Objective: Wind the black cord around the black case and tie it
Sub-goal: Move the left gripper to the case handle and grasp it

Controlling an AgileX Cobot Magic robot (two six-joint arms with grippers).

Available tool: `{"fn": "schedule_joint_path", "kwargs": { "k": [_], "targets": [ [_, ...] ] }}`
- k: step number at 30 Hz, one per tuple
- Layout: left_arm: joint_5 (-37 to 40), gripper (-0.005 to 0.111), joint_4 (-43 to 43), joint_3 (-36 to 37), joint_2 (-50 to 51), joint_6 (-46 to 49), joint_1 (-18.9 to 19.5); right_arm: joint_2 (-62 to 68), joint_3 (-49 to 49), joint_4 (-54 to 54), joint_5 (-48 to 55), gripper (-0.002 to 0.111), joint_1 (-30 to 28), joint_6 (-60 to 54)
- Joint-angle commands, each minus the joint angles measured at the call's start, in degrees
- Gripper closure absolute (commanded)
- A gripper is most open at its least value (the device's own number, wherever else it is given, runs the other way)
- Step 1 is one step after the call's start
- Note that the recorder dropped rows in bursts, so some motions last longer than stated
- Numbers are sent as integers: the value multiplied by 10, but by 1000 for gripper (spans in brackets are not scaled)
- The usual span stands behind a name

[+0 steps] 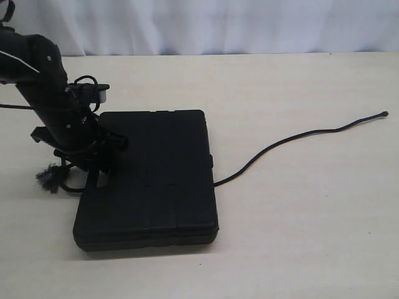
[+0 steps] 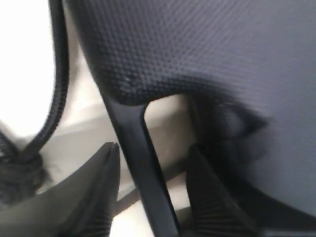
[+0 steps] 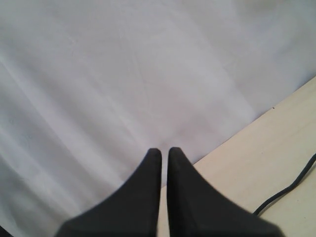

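Note:
The black case [image 1: 162,180] lies flat on the table. The black cord [image 1: 299,134] comes out from under its right side and runs right to a small knob. Its frayed grey tuft [image 1: 48,179] lies off the case's left edge. My left gripper [image 1: 100,163] is down at that left edge. In the left wrist view this gripper [image 2: 154,147] is open and straddles the case's thin handle bar [image 2: 143,168], with a gap on either side. The cord [image 2: 57,89] and tuft [image 2: 15,173] lie beside it. My right gripper [image 3: 164,150] is shut on nothing, raised and facing the curtain.
A white curtain [image 1: 218,25] closes off the back of the pale wooden table [image 1: 312,218]. The left arm's own cables [image 1: 84,82] loop above the case's far left corner. A stretch of cord [image 3: 291,187] shows to the right of the right gripper's fingers in its wrist view.

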Motion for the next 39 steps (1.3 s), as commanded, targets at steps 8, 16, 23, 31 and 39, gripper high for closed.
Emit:
{"fn": "schedule_joint_path", "kwargs": {
  "k": [8, 16, 23, 31, 39],
  "targets": [
    [-34, 94, -49, 3, 33, -12, -3, -3, 1, -2, 0, 104, 0, -4],
    [-50, 107, -131, 3, 33, -11, -3, -3, 1, -32, 11, 104, 0, -22],
    [-35, 107, -151, -6, 31, -11, 12, -3, -46, -32, 91, 104, 0, -48],
    [0, 107, -193, -21, 3, -10, 35, 44, -132, 278, 225, 104, 0, -397],
    [63, 107, -348, -21, -27, 69, 44, 386, -184, 572, 575, 104, 0, -878]
  ]
}}
